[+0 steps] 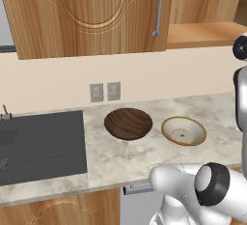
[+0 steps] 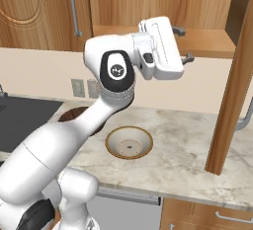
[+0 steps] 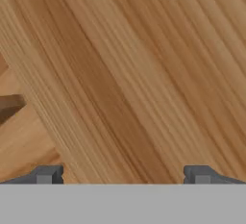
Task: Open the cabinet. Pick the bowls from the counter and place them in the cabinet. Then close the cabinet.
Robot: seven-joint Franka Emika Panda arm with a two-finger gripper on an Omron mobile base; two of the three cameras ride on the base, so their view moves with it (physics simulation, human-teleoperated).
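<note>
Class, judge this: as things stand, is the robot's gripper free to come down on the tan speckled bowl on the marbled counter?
Probably yes: the tan speckled bowl sits uncovered on the marbled counter, and the gripper hangs open above, empty.

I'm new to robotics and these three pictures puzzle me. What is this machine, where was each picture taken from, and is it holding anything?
It is a white robot arm in a simulated kitchen. Two cameras sit behind the arm, to its left and right; the third rides on the hand. On the counter lie two bowls: a dark wooden bowl and a tan bowl, beside a dark sink. The cabinet above has its right door swung open. The gripper is raised at the cabinet opening, open and holding nothing. The hand view looks closely at wood grain.
</note>
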